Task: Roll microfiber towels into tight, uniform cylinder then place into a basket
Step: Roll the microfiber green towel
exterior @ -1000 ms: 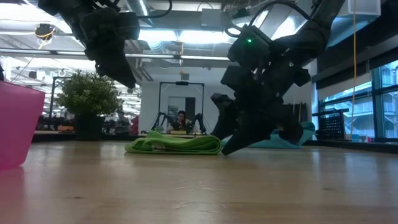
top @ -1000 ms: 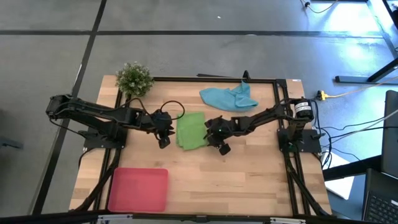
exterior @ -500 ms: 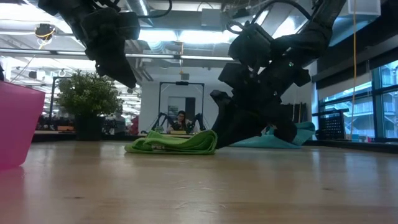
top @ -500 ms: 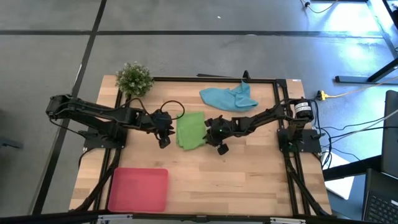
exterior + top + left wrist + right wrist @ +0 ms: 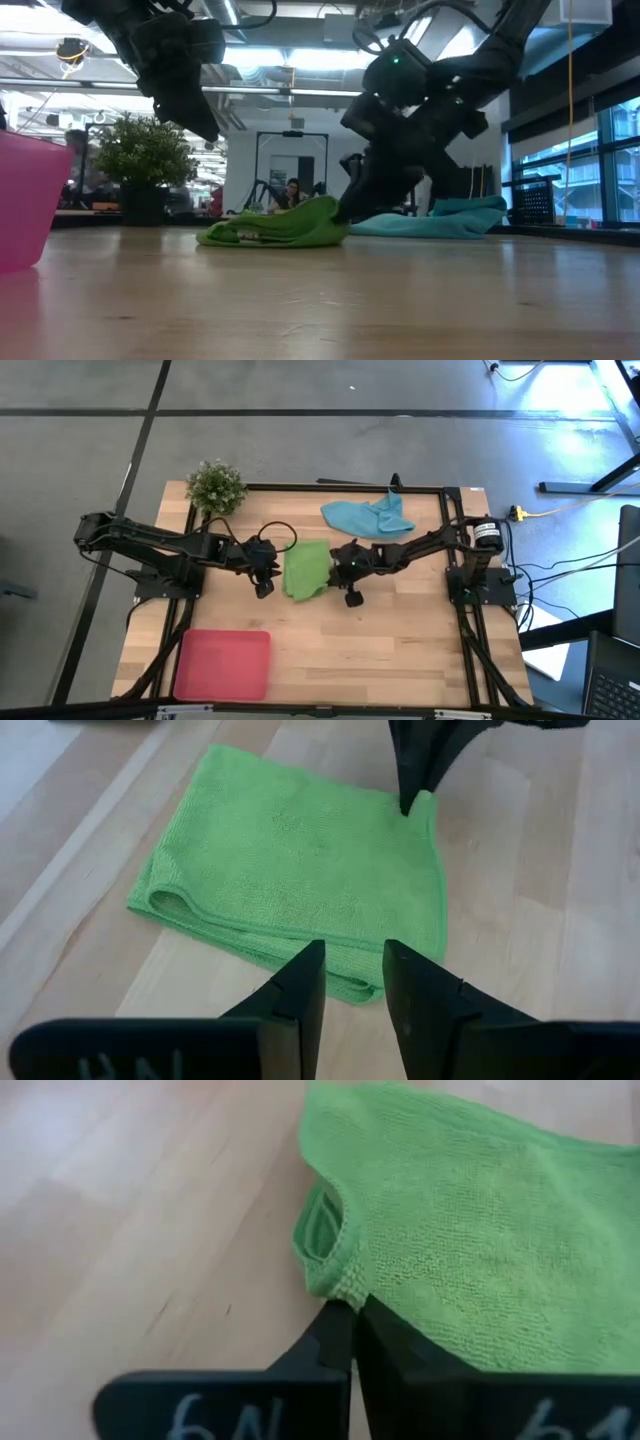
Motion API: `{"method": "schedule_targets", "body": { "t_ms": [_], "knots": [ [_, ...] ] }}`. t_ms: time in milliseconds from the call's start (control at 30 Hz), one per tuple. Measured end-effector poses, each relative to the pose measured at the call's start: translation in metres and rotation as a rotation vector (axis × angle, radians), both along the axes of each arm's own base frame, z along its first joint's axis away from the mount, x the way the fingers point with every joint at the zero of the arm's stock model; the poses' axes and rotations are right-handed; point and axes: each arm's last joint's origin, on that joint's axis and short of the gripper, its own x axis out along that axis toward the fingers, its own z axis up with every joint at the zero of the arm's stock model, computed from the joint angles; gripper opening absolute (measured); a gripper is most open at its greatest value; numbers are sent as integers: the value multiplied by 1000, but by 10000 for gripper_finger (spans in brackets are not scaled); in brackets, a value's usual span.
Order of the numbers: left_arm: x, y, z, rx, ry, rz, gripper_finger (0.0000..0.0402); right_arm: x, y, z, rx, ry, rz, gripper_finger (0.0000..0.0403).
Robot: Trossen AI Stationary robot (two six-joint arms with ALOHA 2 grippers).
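The lime green towel (image 5: pixel 305 568) lies folded flat on the wooden table, mid-table. My right gripper (image 5: pixel 335 570) is shut on its right edge, which stands up in a small peak (image 5: pixel 325 207). My left gripper (image 5: pixel 264 588) hovers just left of the towel, above the table, with its fingers (image 5: pixel 305 982) a narrow gap apart and nothing between them. The light blue towel (image 5: pixel 365 516) lies crumpled at the far side. The pinkish-red basket (image 5: pixel 222 663) sits at the near left. My right gripper pinches the green towel's right edge, close to its near corner (image 5: pixel 343 1293), between its two fingers. The fingers come slanting down from the table's right. A looped fold shows beside them, so more than one layer is caught. That corner is raised; the rest lies on the table.
A small green plant (image 5: pixel 215 485) stands at the far left corner. A black frame runs along the table's far and side edges. Bare wood lies between the green towel and the basket, and over the near right part of the table.
My right gripper has gone from open to shut on the green towel's right edge, rolling its wrist and rising slightly. That edge has lifted into a small peak, while the left part of the towel has stayed flat on the table.
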Motion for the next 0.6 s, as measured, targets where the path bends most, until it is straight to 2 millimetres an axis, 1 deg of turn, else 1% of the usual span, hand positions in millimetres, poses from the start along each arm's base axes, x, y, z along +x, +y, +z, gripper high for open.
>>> {"method": "schedule_targets", "body": {
  "t_ms": [300,433,600],
  "knots": [
    [0,0,0,0,4,-10,95,10,-33,17,379,7,-161,4],
    [0,0,0,0,5,-11,95,13,-45,24,505,17,-286,3],
    [0,0,0,0,5,-12,95,12,-58,25,697,67,-471,2]
  ]
}}
